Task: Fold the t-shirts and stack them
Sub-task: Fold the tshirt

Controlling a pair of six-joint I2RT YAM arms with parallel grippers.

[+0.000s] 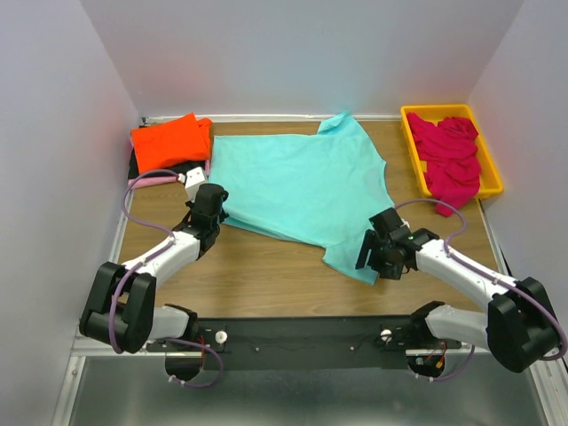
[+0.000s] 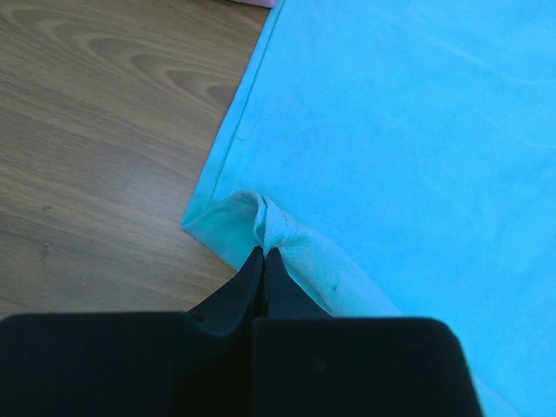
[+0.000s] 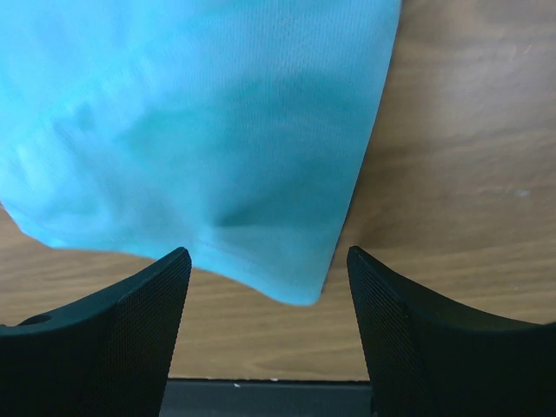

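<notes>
Grippers seen from above: my left gripper (image 1: 210,206) is at the near-left corner of the turquoise t-shirt (image 1: 302,186), which lies spread flat, and my right gripper (image 1: 373,253) is at its near-right corner. Left wrist: my fingers are clenched on a pinched fold of hem. Right wrist: my jaws stand apart with the loose corner just ahead between them, ungrasped, so that side closes next.
</notes>
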